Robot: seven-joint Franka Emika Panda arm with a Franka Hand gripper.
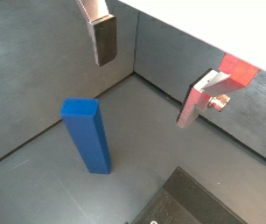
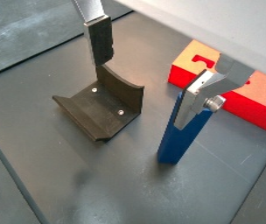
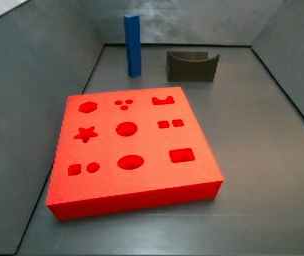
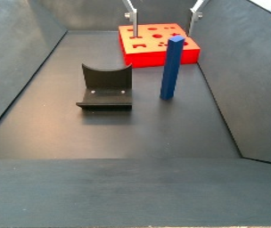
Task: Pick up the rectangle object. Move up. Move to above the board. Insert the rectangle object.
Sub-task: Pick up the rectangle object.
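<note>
Counts: one rectangle object, one board, one dark grey notched block, one gripper.

Side view from the low end of the floor, near to far: bare dark floor, then the notched block [image 4: 104, 87] at about 11 o'clock from frame centre, standing with its curved notch up. Just beside it toward 3 o'clock, clear of it, the rectangle object [image 4: 171, 69] stands upright on the floor, a slim blue bar. Beyond both, at 12 o'clock, the board [image 4: 157, 44] lies flat, red, shaped holes on top.

Gripper [image 4: 164, 11] hangs high above the floor between the notched block and the rectangle object; only two finger tips show there.

Wrist views: fingers [image 2: 99, 40] spread wide, released, nothing between them. The rectangle object [image 2: 182, 128] stands below, nearer one finger, not touching either as far as can be told. Notched block [image 2: 99, 107] below the opposite finger.

Opposite side view: board [image 3: 131, 148] nearest, rectangle object [image 3: 133, 45] and notched block [image 3: 191, 65] behind it.
</note>
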